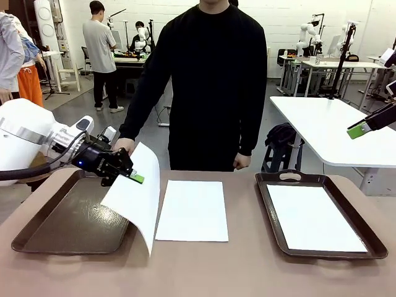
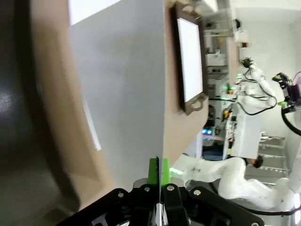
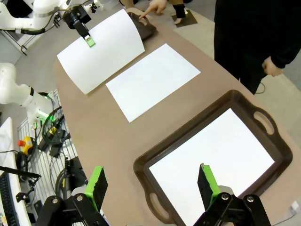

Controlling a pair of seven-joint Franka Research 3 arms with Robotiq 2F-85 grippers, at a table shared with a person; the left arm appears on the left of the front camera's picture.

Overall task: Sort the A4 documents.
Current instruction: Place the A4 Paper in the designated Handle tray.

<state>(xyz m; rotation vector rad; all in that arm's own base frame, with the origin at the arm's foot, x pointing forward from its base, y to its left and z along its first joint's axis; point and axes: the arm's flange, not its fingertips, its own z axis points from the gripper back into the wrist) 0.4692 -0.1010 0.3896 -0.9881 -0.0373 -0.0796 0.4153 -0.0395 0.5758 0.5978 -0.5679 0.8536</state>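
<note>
Flagging risks: left gripper is clamped tight on the top edge of a thin white A4 paper sheet, which hangs curled over the right rim of the dark brown handled tray. The pinch looks shallow, so it could slip or crease. The drooping corner could snag that rim or shove the second white sheet, flat on the brown table. Person's hand sits just behind the gripper, a collision risk. Right gripper hovers wide open and empty above the third sheet in the right-hand brown tray. The held sheet hides the left tray's right rim, and I can't tell whether its low corner touches the table.
</note>
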